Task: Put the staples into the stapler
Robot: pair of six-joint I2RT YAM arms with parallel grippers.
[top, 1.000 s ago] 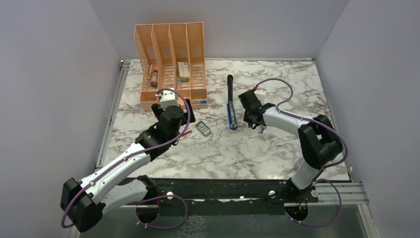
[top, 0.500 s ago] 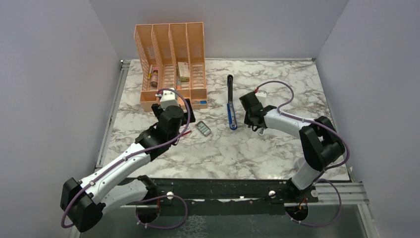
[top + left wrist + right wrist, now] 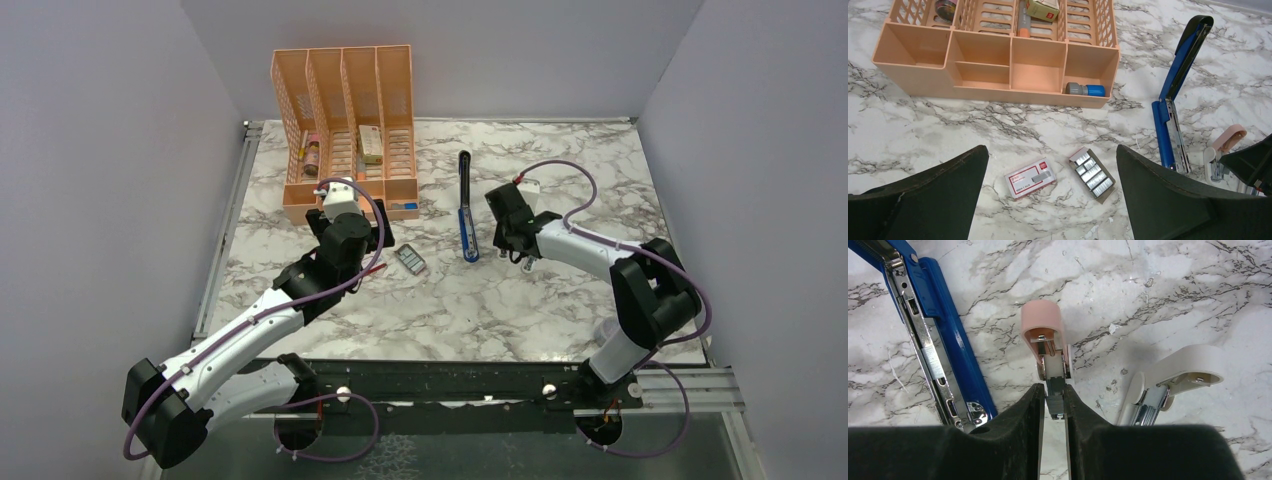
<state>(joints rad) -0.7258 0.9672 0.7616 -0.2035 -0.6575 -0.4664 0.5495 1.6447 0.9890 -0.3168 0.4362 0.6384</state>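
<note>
The blue stapler [image 3: 467, 225] lies open on the marble table, its black arm pointing away; it also shows in the left wrist view [image 3: 1170, 100] and the right wrist view [image 3: 943, 340], metal channel facing up. The staples tray [image 3: 411, 261] [image 3: 1093, 174] lies next to the red-and-white box [image 3: 1030, 177]. My left gripper [image 3: 372, 252] [image 3: 1050, 150] is open and empty above the box and tray. My right gripper [image 3: 522, 250] [image 3: 1053, 395] is right of the stapler, slightly open at the grey metal end of a pink-capped piece [image 3: 1040, 320].
A white curved clip-like piece [image 3: 1178, 372] lies right of the pink one. An orange desk organizer [image 3: 345, 130] [image 3: 998, 65] stands at the back left with a blue-grey item [image 3: 1085, 90] and other small things in it. Grey walls close in the table.
My right gripper has shifted slightly beside the stapler's near end. The left arm, stapler, tray and box have not moved.
</note>
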